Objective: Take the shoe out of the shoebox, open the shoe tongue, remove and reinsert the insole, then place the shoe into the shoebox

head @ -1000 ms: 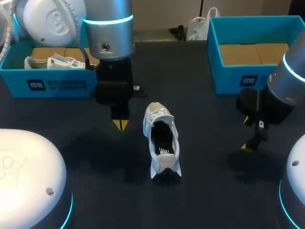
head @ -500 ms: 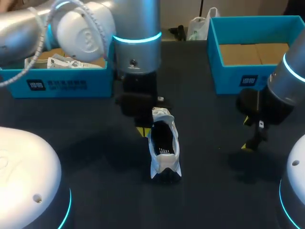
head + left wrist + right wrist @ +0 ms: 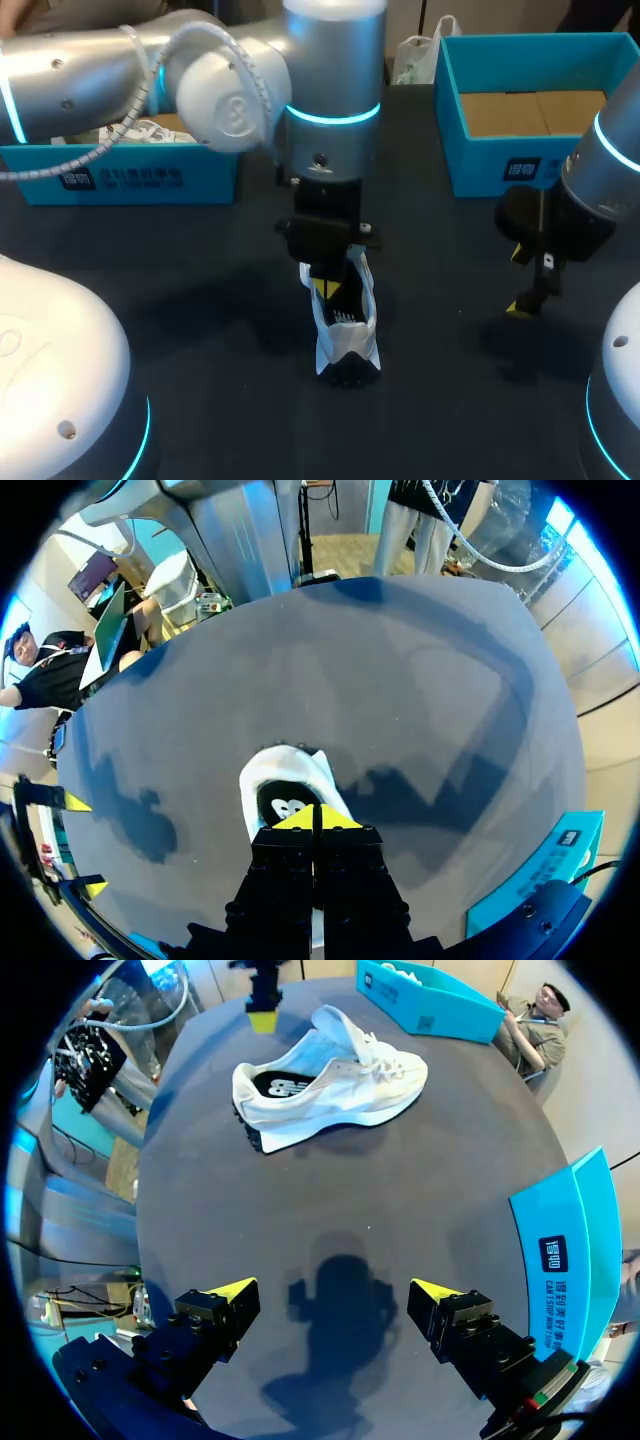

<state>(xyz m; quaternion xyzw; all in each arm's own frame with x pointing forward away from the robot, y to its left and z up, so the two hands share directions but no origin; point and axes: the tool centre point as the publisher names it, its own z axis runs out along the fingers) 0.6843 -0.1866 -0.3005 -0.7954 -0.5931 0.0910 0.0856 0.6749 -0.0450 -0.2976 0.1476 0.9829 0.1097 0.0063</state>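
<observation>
The left gripper [image 3: 318, 818] has its fingers pressed together, tips just over the opening of the shoe [image 3: 347, 338]. The right gripper [image 3: 340, 1295] has its fingers spread wide above the table [image 3: 200, 320], well right of the shoe, which stands upright mid-table.

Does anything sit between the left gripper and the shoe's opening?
Nothing visible does. The left gripper, tips together, hangs right over the opening of the shoe, with only the insole showing beneath.
</observation>
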